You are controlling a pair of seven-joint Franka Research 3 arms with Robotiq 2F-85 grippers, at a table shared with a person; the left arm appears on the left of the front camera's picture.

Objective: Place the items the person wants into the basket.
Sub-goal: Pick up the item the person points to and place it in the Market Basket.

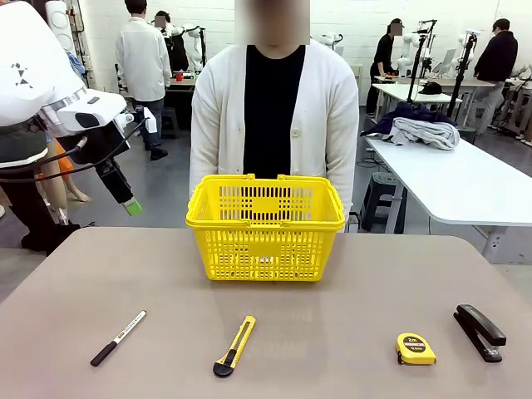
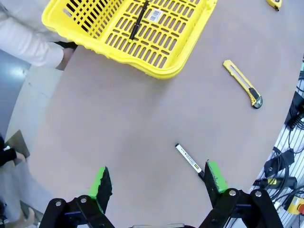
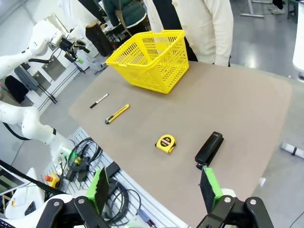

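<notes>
Both pincers are standing wide open and holding nothing. The left pincer (image 2: pixel 158 183) is hanging over the left part of the bench (image 1: pixel 374 283), and the right pincer (image 3: pixel 154 185) is looking down from high up near the right edge. What looks like a slim black pen (image 2: pixel 138 22) is lying inside the yellow basket (image 1: pixel 266 224), which is sitting at the far side, right in front of the person (image 1: pixel 270 108). The knife (image 1: pixel 234 346) and the stapler (image 3: pixel 209 147) are lying out on the near side. The trouble I am watching for is a wrong pick. The white marker (image 2: pixel 189 159) is lying almost under the left pincer, closer than the knife, and the tape measure (image 3: pixel 165 143) is sitting near the stapler, so a careless descent could be closing on the neighbour instead. The knife is lying flat and thin, so the pads may be scraping the bench or slipping off it. The basket looks light, and a knock on its rim could be shoving it toward the person's hand (image 2: pixel 66 56) beside its far edge.
</notes>
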